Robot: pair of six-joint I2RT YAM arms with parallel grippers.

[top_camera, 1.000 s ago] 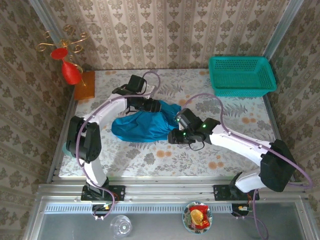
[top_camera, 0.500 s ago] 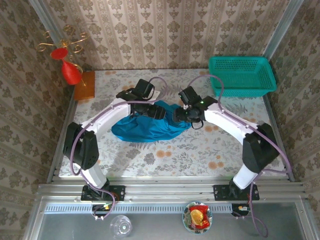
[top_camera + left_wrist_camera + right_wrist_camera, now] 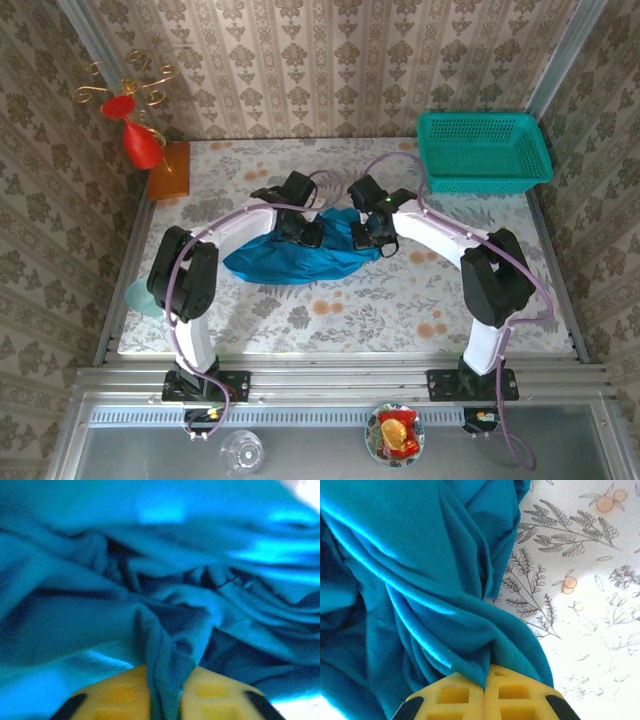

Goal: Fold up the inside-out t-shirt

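The inside-out t-shirt (image 3: 290, 256) is a bright blue crumpled heap in the middle of the table. My left gripper (image 3: 306, 232) presses into its upper middle. In the left wrist view a ridge of the t-shirt (image 3: 172, 650) is pinched between the yellow pads (image 3: 117, 695) of the left gripper (image 3: 167, 697). My right gripper (image 3: 362, 234) sits at the heap's upper right edge. Its yellow pads (image 3: 517, 692) meet on a fold of the t-shirt (image 3: 445, 615), so the right gripper (image 3: 485, 686) is shut on the cloth.
A teal mesh basket (image 3: 483, 152) stands at the back right corner. An orange block (image 3: 170, 170) and a red ornament (image 3: 141, 146) stand at the back left. Floral tabletop (image 3: 400, 300) lies bare in front of the shirt.
Both grippers have closed onto the shirt's upper edge. The right arm swung from the near right of the heap up to its far right side. The left gripper shifted slightly toward the near side.
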